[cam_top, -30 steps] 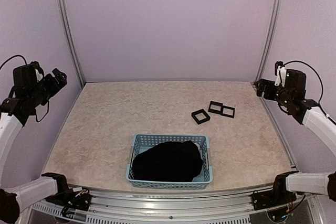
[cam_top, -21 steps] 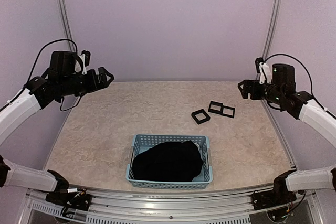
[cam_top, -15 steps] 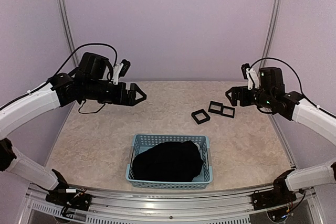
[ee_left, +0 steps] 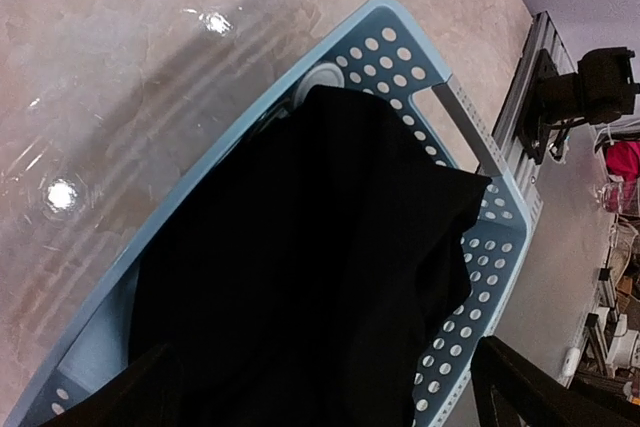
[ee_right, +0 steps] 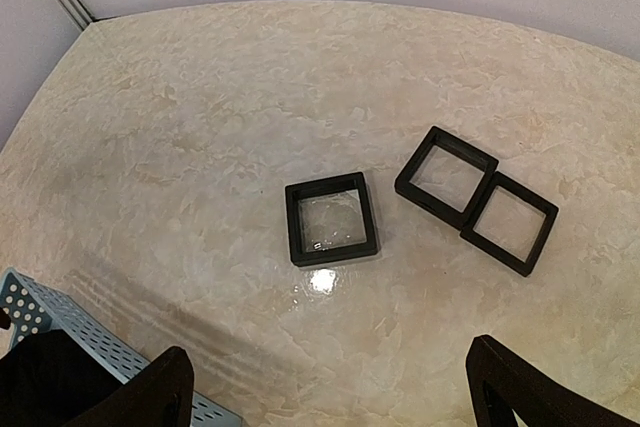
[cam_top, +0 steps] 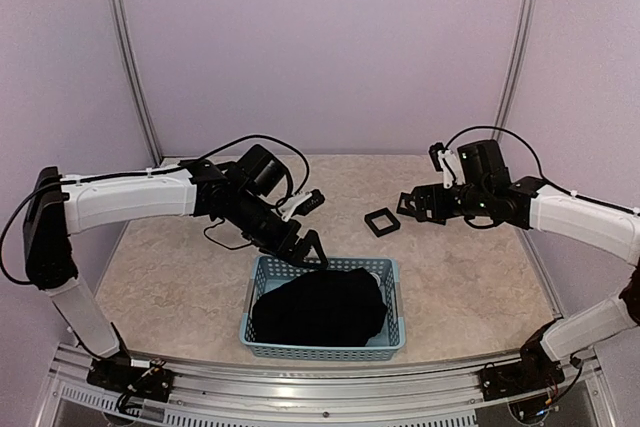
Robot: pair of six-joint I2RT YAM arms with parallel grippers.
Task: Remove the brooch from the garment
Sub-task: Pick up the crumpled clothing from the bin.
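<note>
Swung in from the counter's left edge over the last second, the left gripper (cam_top: 308, 249) now hangs over the middle of the light-blue basket's far rim. The garment (cam_top: 320, 309) lies just below it and a little nearer the near edge. That garment is a plain black heap filling most of the basket, which sits at the middle of the counter's near edge; neither has shifted.

Seen from the left wrist, the garment (ee_left: 320, 267) spreads almost from wall to wall. A pale round thing (ee_left: 322, 79) peeps from under it at one corner, and what it is cannot be told. The left gripper's fingers (ee_left: 530, 392) stand spread wide, clear of the cloth and holding nothing.

Toward the far right corner, the right gripper (cam_top: 410, 204) has also come inward, from the right edge, and hovers above the black square frames. Its fingers (ee_right: 525, 387) are likewise spread and empty. Below them a single frame (ee_right: 331, 218) and a joined pair (ee_right: 476, 199) lie flat on the counter (ee_right: 200, 97), just beside each other and well apart from the basket.
</note>
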